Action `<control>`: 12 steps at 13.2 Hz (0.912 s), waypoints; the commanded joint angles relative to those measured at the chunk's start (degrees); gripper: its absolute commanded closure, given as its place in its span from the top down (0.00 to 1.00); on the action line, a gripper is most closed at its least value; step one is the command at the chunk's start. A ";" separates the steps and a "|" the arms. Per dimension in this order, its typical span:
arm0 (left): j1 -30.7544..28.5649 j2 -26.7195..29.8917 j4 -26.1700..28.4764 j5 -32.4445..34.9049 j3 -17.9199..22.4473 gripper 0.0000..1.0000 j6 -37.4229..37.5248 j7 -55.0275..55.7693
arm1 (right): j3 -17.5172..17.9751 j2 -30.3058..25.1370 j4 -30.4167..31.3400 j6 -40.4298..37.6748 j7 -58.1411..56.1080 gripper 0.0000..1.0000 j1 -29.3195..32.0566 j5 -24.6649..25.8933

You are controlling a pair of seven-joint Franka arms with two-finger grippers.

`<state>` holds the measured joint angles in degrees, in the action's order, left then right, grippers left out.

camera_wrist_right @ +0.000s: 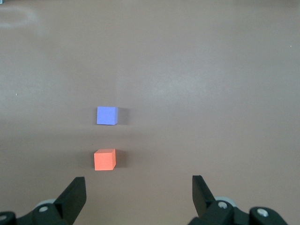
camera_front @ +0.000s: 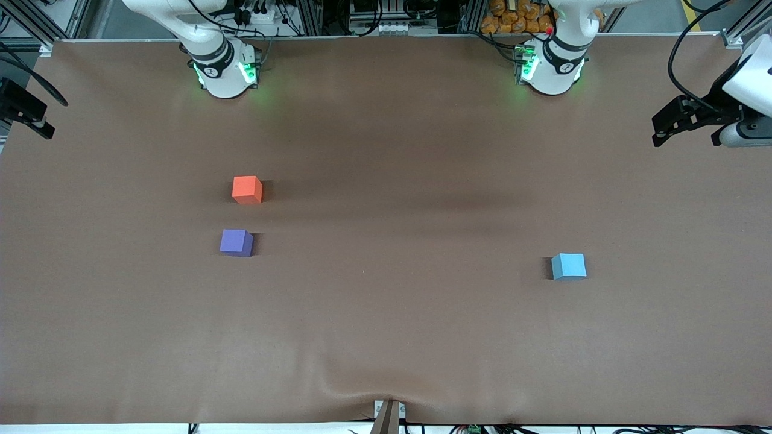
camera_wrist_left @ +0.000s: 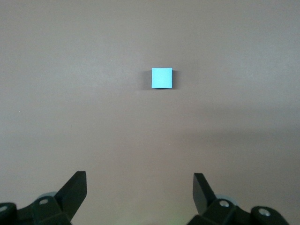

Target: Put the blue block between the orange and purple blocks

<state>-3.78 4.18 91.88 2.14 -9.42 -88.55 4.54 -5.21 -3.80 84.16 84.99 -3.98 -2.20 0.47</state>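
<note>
The blue block (camera_front: 569,266) (camera_wrist_left: 161,78) lies alone toward the left arm's end of the table. Toward the right arm's end, the orange block (camera_front: 246,189) (camera_wrist_right: 104,159) sits farther from the front camera than the purple block (camera_front: 236,242) (camera_wrist_right: 107,115), with a narrow gap between them. My left gripper (camera_wrist_left: 139,174) hangs open high over the table, well short of the blue block. My right gripper (camera_wrist_right: 138,178) is open and empty too, high over the table short of the orange block. Both hands show in the front view.
The two arm bases (camera_front: 226,69) (camera_front: 552,66) stand along the table's edge farthest from the front camera. My black grippers (camera_front: 687,120) (camera_front: 27,111) jut in at both ends of the table. The brown cover (camera_front: 386,337) wrinkles at the edge nearest the front camera.
</note>
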 commanded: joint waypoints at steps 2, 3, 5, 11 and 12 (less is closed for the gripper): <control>-0.44 -2.16 -1.79 -0.91 -0.25 1.00 -0.04 -1.11 | -0.15 0.81 -1.54 -0.27 -0.68 1.00 0.00 0.05; -0.44 -2.25 -1.79 -0.74 -0.25 1.00 -0.13 -1.11 | -0.15 0.81 -1.63 -0.27 -0.68 1.00 0.00 0.05; 0.17 -3.74 -1.88 -0.65 -0.42 1.00 -0.75 -1.38 | -0.15 0.81 -1.55 -0.27 -0.68 1.00 0.00 0.05; 1.41 -7.16 -1.88 -0.12 -0.87 1.00 -3.82 -1.38 | -0.15 0.81 -1.54 -0.27 -0.68 1.00 0.00 0.05; 1.32 -7.95 -1.79 -0.64 -0.87 1.00 -4.09 -1.38 | -0.15 0.81 -1.54 -0.27 -0.68 1.00 0.09 0.05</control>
<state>-2.49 -2.19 91.51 2.14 -10.29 -92.35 4.26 -5.21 -3.79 84.16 85.03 -3.98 -2.20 0.47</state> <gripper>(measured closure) 0.000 0.000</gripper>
